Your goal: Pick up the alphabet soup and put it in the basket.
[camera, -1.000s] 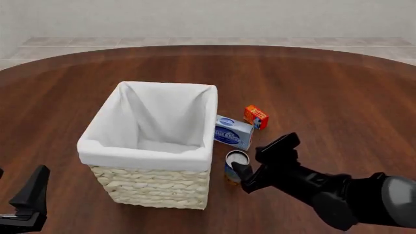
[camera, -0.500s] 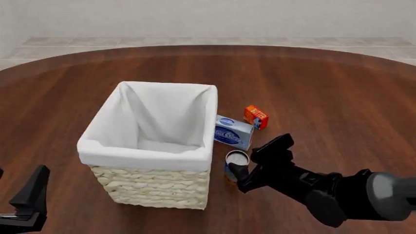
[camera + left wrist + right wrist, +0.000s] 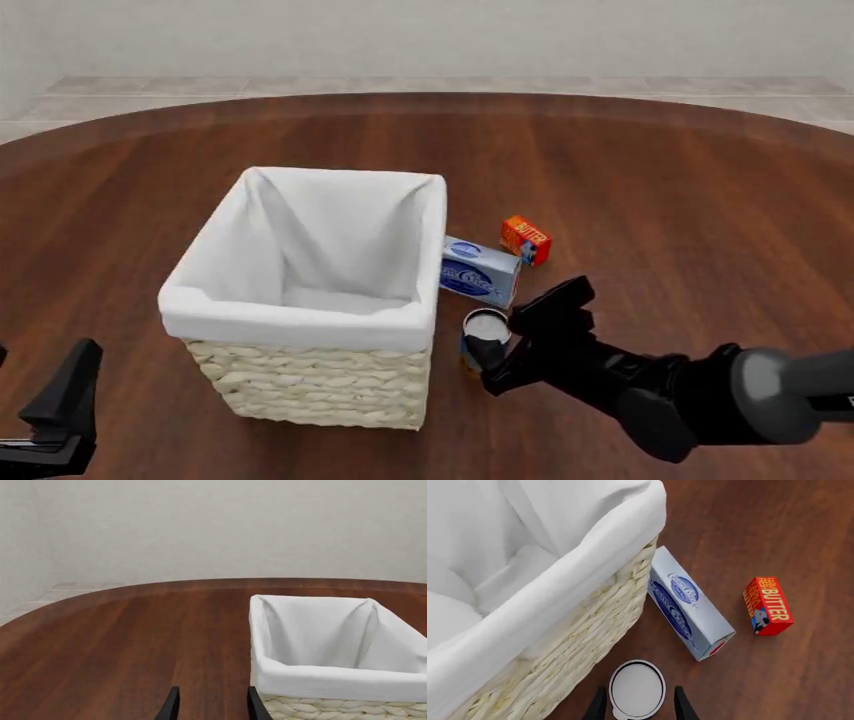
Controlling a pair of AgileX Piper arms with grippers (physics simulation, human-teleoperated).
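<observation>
One alphabet soup, upright, silver-white flat top

I see a round table of dark reddish-brown wood, its grain running away from me and its far edge curving across the front view. Beyond it lies a floor of pale beige tiles, meeting a plain off-white wall. The light is soft and even, with faint shadows.

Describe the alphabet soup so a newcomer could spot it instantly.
Find the large cream wicker basket with white cloth lining. Off its near right corner stands a small cylindrical can, between the right gripper fingers. Unlike the blue rectangular box and orange-red butter box beyond, it is round, silver-topped.
</observation>
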